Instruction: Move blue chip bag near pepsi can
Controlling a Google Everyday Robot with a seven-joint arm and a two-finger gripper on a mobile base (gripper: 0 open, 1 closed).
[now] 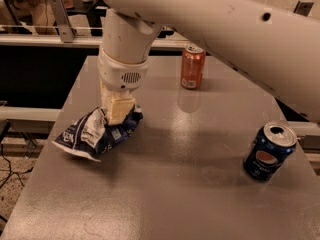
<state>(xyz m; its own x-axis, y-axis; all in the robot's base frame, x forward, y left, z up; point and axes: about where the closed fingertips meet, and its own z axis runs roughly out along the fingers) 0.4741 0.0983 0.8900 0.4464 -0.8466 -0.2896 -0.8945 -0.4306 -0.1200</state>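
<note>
The blue chip bag (92,134), crumpled dark-blue foil with white panels, is at the left of the grey table (180,194). My gripper (119,111) comes down from above and is shut on the bag's right end, which is raised; the bag's left end hangs low near the tabletop. The pepsi can (269,151), dark blue with the round logo and a silver top, stands upright at the right side of the table, well apart from the bag. My large white arm (240,29) spans the top of the view.
An orange soda can (192,66) stands upright at the back middle of the table. The table's left edge is close to the bag. Rails and dark shelving lie behind the table.
</note>
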